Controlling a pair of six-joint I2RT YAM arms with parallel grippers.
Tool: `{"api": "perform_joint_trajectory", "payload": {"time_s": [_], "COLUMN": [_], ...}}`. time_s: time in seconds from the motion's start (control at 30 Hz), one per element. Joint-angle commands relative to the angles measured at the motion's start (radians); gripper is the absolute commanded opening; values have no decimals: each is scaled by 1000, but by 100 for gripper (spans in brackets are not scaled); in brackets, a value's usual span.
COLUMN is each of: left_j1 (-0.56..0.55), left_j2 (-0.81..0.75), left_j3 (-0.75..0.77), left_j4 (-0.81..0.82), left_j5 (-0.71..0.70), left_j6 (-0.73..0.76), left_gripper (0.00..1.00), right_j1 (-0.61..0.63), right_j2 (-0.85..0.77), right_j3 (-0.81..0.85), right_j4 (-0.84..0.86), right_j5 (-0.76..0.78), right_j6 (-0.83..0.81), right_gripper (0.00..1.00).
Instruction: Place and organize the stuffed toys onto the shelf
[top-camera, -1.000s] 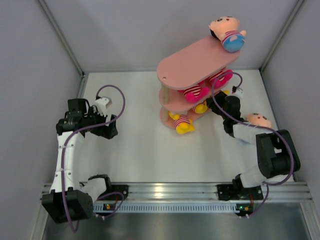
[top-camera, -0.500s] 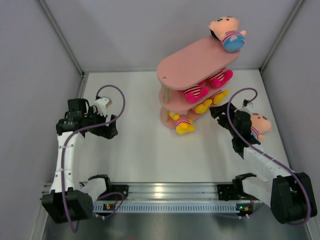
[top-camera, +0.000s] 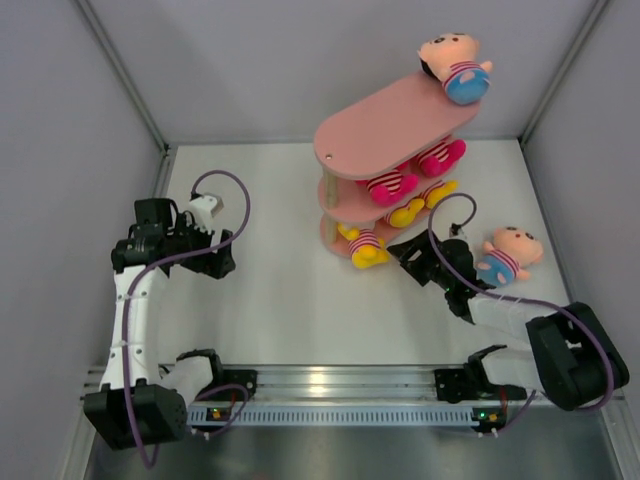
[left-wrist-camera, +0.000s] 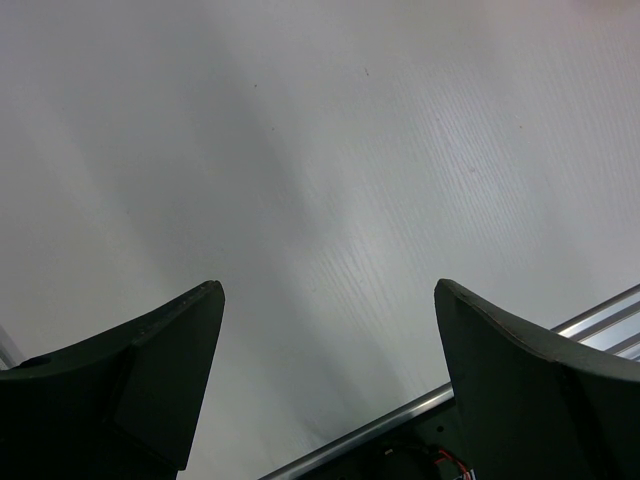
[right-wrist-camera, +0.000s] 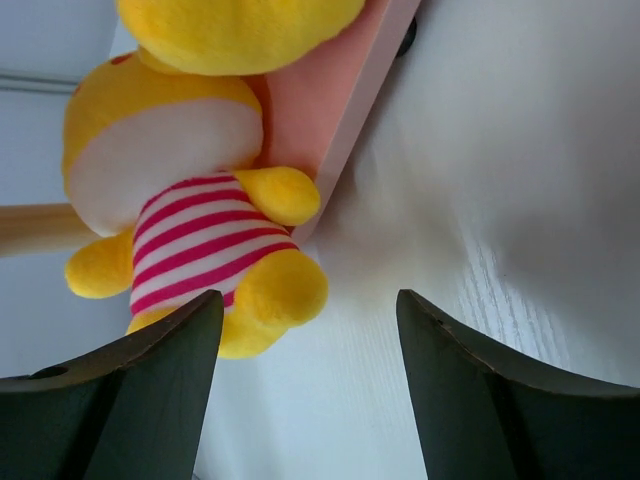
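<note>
The pink shelf (top-camera: 395, 125) stands at the back right. A peach-headed toy with a blue bottom (top-camera: 455, 68) lies on its top board. Two hot pink toys (top-camera: 395, 183) sit on the middle tier, and yellow toys (top-camera: 415, 208) on the lowest. A yellow toy in a striped shirt (top-camera: 365, 245) (right-wrist-camera: 200, 240) hangs over the lowest board's (right-wrist-camera: 330, 110) front edge. My right gripper (top-camera: 398, 252) (right-wrist-camera: 310, 310) is open and empty, low on the table just right of that toy. Another peach-headed toy (top-camera: 508, 255) lies on the table behind the right arm. My left gripper (top-camera: 222, 262) (left-wrist-camera: 325, 290) is open over bare table.
Grey walls enclose the white table on three sides. A metal rail (top-camera: 340, 380) (left-wrist-camera: 400, 410) runs along the near edge by the arm bases. A purple cable loops over each arm.
My right gripper left the shelf's right end, opened wider and swung left to the front of the lowest tier. The left arm has not moved.
</note>
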Motion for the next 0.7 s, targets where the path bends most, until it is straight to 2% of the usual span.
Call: {"api": "perform_joint_trajectory", "payload": {"time_s": [0.0, 0.43, 0.53, 0.57, 0.63, 0.67], "left_j1": [-2, -2, -2, -4, -2, -2], "left_j2": [-25, -28, -27, -27, -30, -30], "left_j3": [-2, -7, -5, -5, -7, -7], "left_j4": [2, 3, 5, 3, 2, 3], "left_j5": [-2, -13, -14, -16, -19, -20], "left_j6": [-3, 3, 1, 4, 4, 7], "left_gripper": [92, 93, 93, 93, 93, 93], "right_j1": [32, 83, 83, 83, 83, 83], "right_j2": [65, 200, 234, 252, 265, 269], "right_j3": [11, 33, 28, 37, 43, 52], "right_j4": [137, 269, 315, 325, 337, 335], "right_j5": [-15, -22, -19, -21, -11, -8], "right_j6": [82, 182, 203, 205, 197, 188], "right_gripper": [70, 66, 50, 39, 28, 18]}}
